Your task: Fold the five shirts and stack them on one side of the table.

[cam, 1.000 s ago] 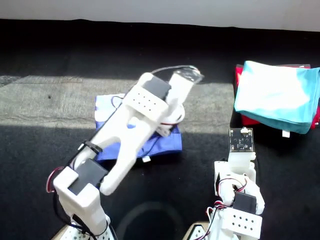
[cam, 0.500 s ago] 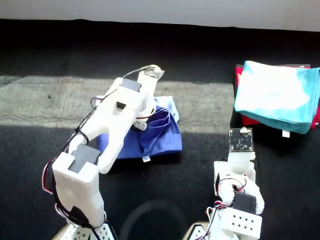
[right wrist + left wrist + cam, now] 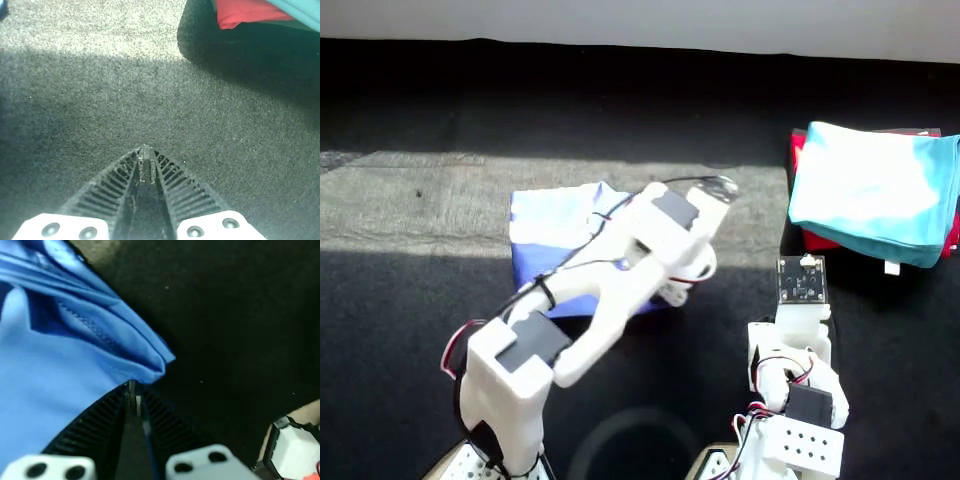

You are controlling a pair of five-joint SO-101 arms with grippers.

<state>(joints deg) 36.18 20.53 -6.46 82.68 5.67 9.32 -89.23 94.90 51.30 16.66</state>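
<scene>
A blue shirt [image 3: 552, 238] lies partly folded mid-table, its pale side up at the far left. My left arm stretches over it. In the left wrist view my left gripper [image 3: 133, 391] is shut at the folded edge of the blue shirt [image 3: 60, 370], with nothing between its fingers [image 3: 102, 417]. At the right side of the table a teal shirt [image 3: 872, 188] lies folded on a red shirt [image 3: 802, 150]. My right gripper [image 3: 145, 155] is shut on nothing, low over the dark mat, near the red shirt's corner [image 3: 245, 12].
The table is covered by a dark mat [image 3: 410, 330] with a sunlit grey band [image 3: 410, 200] across the middle. The right arm's base [image 3: 798, 400] stands at the front, below the stack. Bare mat lies to the left and behind the blue shirt.
My left arm swung left across the blue shirt, bunching it, then back to the shirt's near right corner. The shirt now lies flatter with pale cloth on top. The right arm kept still.
</scene>
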